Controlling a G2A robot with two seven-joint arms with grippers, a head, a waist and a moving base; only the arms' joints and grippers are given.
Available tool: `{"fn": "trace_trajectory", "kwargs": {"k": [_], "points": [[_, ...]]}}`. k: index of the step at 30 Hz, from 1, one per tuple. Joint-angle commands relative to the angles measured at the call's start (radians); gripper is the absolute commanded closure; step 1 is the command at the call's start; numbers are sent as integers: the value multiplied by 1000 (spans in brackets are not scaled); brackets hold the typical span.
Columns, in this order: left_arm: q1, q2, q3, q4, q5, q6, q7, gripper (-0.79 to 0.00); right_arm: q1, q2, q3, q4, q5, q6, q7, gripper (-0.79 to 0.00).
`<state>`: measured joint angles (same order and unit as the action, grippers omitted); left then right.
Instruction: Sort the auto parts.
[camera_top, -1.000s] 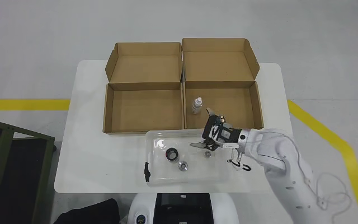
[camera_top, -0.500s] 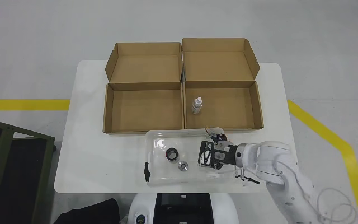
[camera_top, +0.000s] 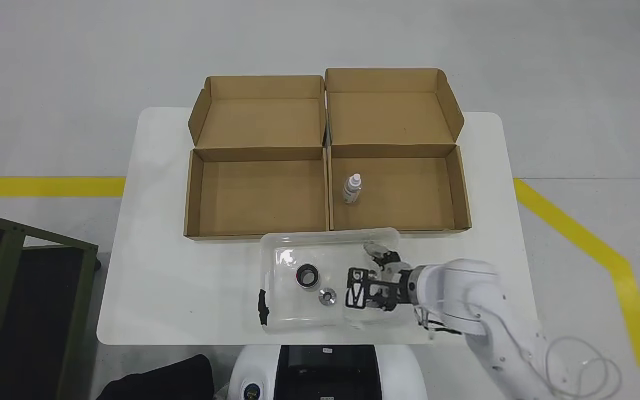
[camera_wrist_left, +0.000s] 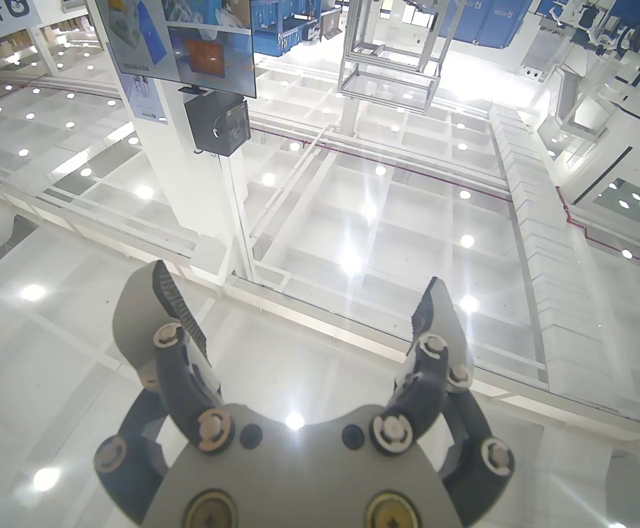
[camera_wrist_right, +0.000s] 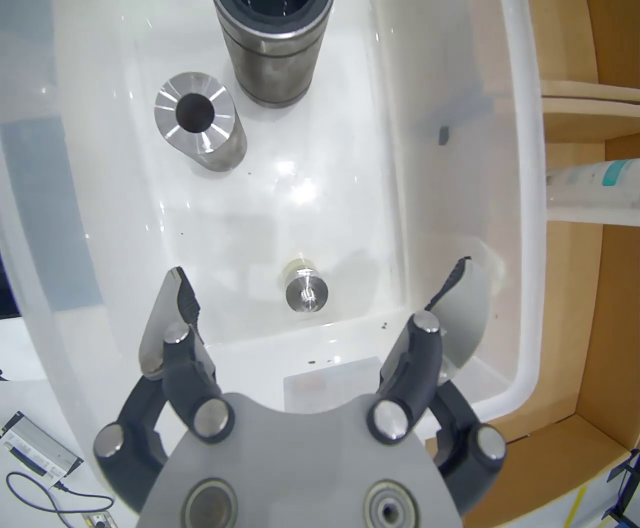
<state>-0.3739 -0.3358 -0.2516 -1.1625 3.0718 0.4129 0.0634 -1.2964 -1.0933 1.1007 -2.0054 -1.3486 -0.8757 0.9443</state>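
A clear plastic bin (camera_top: 270, 262) stands at the table's front edge. In it I see a dark cylindrical bearing (camera_wrist_right: 272, 50), a silver sleeve (camera_wrist_right: 200, 122) and a small metal stud (camera_wrist_right: 306, 292). My right gripper (camera_wrist_right: 320, 275) is open inside the bin, its fingers on either side of the stud and apart from it. From above, the right gripper (camera_top: 352, 288) sits just right of the sleeve (camera_top: 327, 296) and the bearing (camera_top: 307, 273). My left gripper (camera_wrist_left: 296, 276) is open with nothing in it, pointing up at the ceiling.
Two open cardboard boxes stand behind the bin, the left box (camera_top: 257, 195) bare and the right box (camera_top: 420, 190) holding a small white bottle (camera_top: 352, 187). The bin's wall (camera_wrist_right: 520, 200) runs close beside one right finger.
The right gripper has moved from the bin's back rim near the right box down into the bin and toward the front and left.
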Motion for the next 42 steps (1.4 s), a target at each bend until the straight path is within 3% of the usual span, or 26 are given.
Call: {"fn": "trace_trajectory", "kwargs": {"k": [1,7,19,21,23,24,33,38,42], "points": [[0,0,0,0,0,0,0,-785,16,-1,-22,14,-10,12,12,-680],[0,0,0,0,0,0,0,-785,47,1,-70,27,-43,48,48,-489],[0,0,0,0,0,0,0,-785,52,19,-119,15,-102,95,95,-339],[0,0,0,0,0,0,0,-785,52,22,-122,13,-102,100,100,-246],[0,0,0,0,0,0,0,-785,52,24,-125,11,-99,102,102,-37],[0,0,0,0,0,0,0,-785,51,25,-127,9,-98,103,103,0],[0,0,0,0,0,0,0,-785,56,31,-130,-57,-67,97,53,0],[0,0,0,0,0,0,0,-785,18,30,-91,-77,-66,227,-136,0],[0,0,0,0,0,0,0,-785,-30,32,-45,-53,10,257,-362,0]]}}
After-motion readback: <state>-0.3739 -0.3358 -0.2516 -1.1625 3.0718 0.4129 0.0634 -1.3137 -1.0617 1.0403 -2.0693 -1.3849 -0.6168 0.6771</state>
